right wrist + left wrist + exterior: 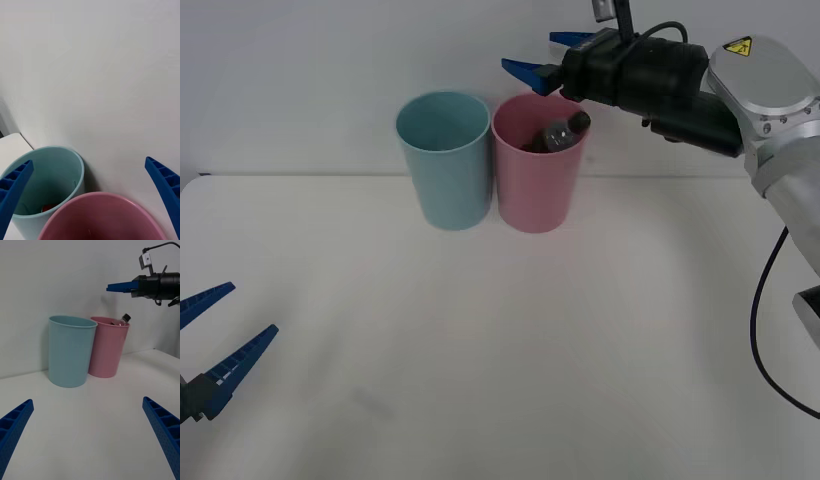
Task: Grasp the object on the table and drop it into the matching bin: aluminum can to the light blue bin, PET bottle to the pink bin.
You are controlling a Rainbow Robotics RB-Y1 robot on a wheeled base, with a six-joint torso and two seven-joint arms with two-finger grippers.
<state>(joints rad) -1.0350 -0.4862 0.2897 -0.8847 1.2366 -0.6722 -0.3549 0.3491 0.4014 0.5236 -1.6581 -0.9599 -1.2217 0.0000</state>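
Start at your left: the left gripper (225, 345) hangs well above the left side of the table (480, 360), its blue fingers spread wide and holding nothing. It is well apart from both bins and looks parked.

Move along to the far edge of the table, near its middle, and you find the light blue bin (444, 158) standing upright. From the right wrist view you can make out a small reddish thing at its bottom, too hidden to name. Just to its right, touching or nearly touching it, stands the pink bin (538, 162), also upright.

The bottle (563, 133) is already inside the pink bin. It leans against the inner wall on the bin's right side, its long axis tilted, with the black cap poking just above the rim and pointing up and to the right.

Further right, the right gripper (542, 55) hovers above and slightly behind the pink bin's mouth, reaching in from the right with its fingers wide apart and empty. The bottle lies below those fingertips, down in the bin, so this arm is by far the nearer one.

By the look of it the drop is done; you probably only need to lift the right arm clear without catching the rim.
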